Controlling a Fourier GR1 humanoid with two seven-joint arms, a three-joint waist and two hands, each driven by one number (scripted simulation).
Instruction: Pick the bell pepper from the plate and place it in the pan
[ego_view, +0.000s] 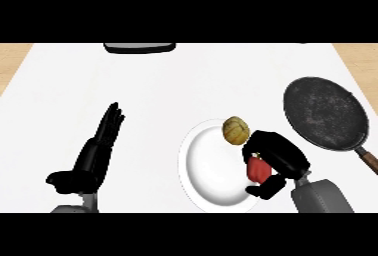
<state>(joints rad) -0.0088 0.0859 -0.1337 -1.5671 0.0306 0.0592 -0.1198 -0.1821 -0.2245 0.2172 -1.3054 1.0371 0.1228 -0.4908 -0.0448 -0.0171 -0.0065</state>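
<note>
The black right hand (277, 152) is clasping the red bell pepper (258, 170) over the round white plate (207, 165), not yet carrying it to the dark round pan (325, 117).

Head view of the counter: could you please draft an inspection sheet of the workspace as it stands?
Surface: white counter.
Job's things: red bell pepper over the white plate, inside the right hand; dark pan right of the plate, nothing in it.
Clutter: round yellow-brown food item at the plate's far edge; dark object at the counter's far edge.
Hands: right hand fingers curled round the pepper; left hand open, resting at left.
Cables: nothing seen.
Surroundings: wood-coloured strips beyond the far corners.
</note>
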